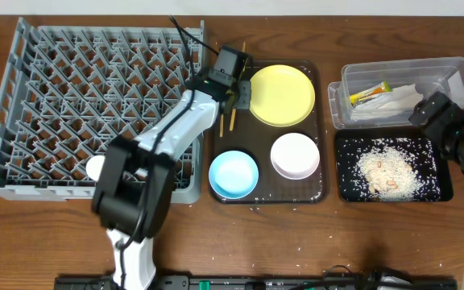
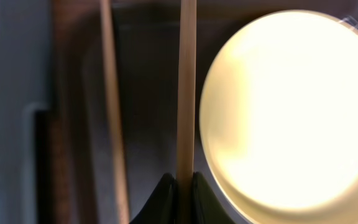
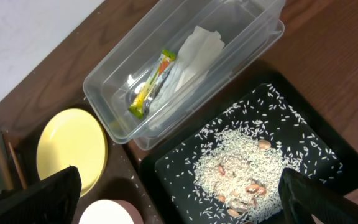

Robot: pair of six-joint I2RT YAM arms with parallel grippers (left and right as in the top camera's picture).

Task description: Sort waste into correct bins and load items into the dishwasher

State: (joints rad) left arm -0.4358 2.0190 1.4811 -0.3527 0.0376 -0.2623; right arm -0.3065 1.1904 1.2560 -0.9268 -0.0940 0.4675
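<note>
My left gripper (image 1: pixel 234 95) (image 2: pixel 185 186) is shut on one wooden chopstick (image 2: pixel 186 93) over the brown serving tray, next to the pale-yellow plate (image 1: pixel 281 94) (image 2: pixel 291 112). The second chopstick (image 2: pixel 112 112) lies just to its left. The light-blue bowl (image 1: pixel 234 173) and white bowl (image 1: pixel 295 155) sit on the same tray. A small white cup (image 1: pixel 95 167) stands at the front of the grey dish rack (image 1: pixel 71 72). My right gripper (image 1: pixel 435 114) (image 3: pixel 191 199) is open and empty above the black tray (image 3: pixel 316 143) of rice scraps (image 1: pixel 389 171) (image 3: pixel 241 162). The clear tub (image 1: pixel 353 80) (image 3: pixel 123 68) holds the napkin (image 3: pixel 197 43) and wrapper (image 3: pixel 151 84).
The dark brown serving tray (image 1: pixel 321 189) lies between the rack and the two bins. The wooden table (image 1: pixel 296 242) in front of it is clear. My left arm reaches across the rack's right side.
</note>
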